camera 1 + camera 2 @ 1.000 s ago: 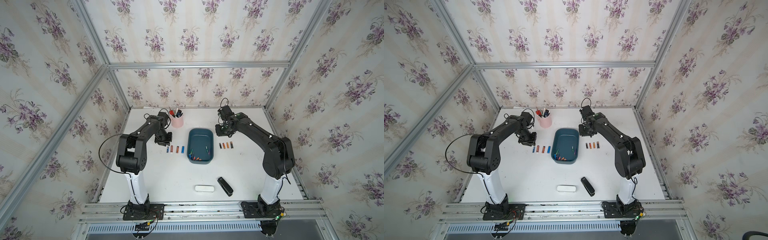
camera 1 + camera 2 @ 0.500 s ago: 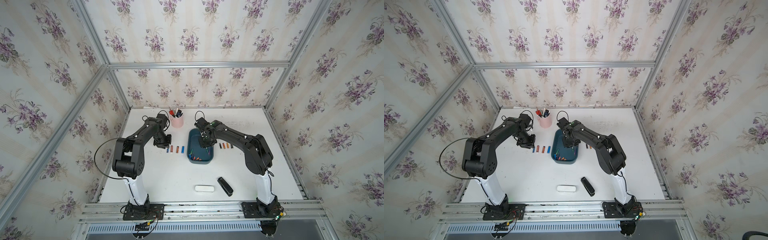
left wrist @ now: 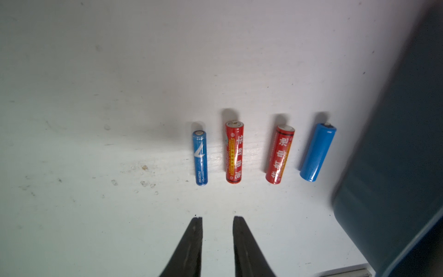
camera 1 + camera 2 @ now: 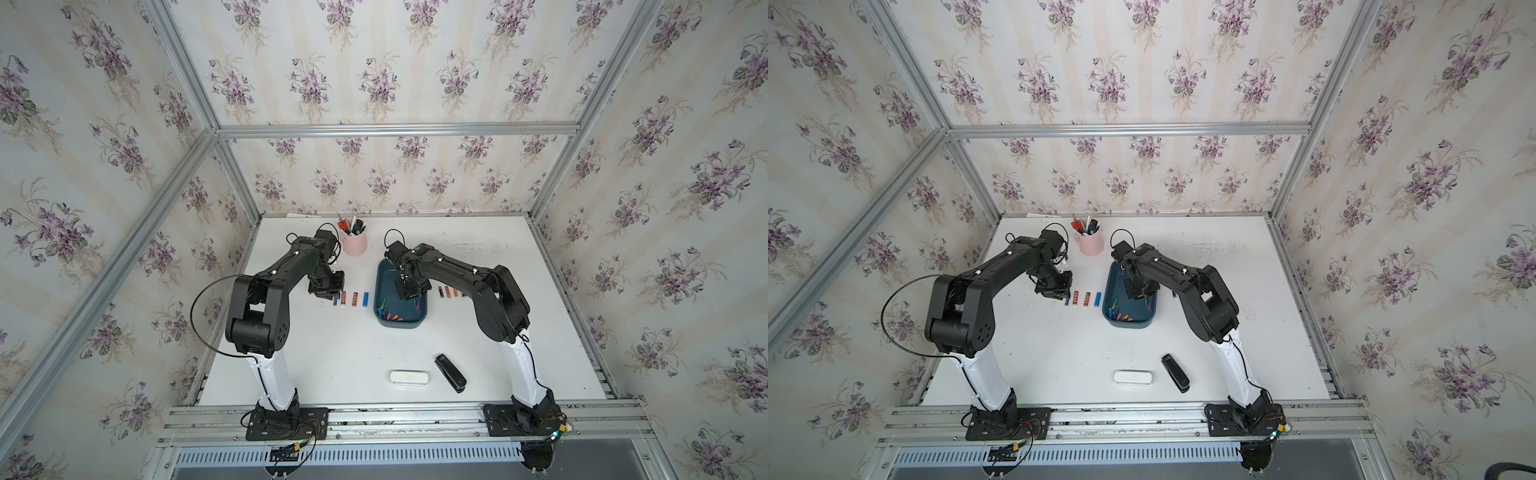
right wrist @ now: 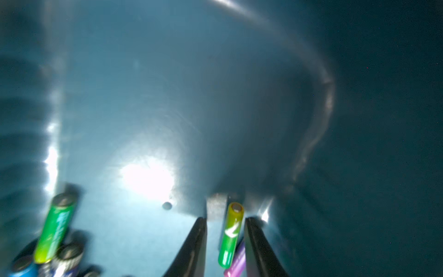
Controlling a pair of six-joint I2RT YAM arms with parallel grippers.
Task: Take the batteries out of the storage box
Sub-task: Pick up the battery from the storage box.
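Observation:
The dark teal storage box [image 4: 399, 326] [image 4: 1127, 325] sits mid-table with several batteries [image 4: 388, 314] piled at its near end. My right gripper [image 5: 225, 218] [image 4: 409, 293] reaches down inside the box, open, its fingers either side of a green battery [image 5: 230, 236] that lies over a purple one [image 5: 237, 263]; a gap shows on one side. My left gripper [image 3: 218, 217] [image 4: 328, 293] hovers open and empty over the table beside a row of blue and red batteries [image 3: 234, 152] [image 4: 355, 299]. More batteries [image 4: 448, 291] lie in a row on the table right of the box.
A pink cup [image 4: 353, 245] with pens stands at the back, close behind the left arm. A white oblong case [image 4: 408, 377] and a black stapler-like object [image 4: 450, 372] lie near the front edge. Wallpapered walls enclose the table [image 4: 332, 353].
My right arm has swung from behind the right-hand battery row leftward and down into the storage box. The left gripper has stayed by its row, shifting only slightly.

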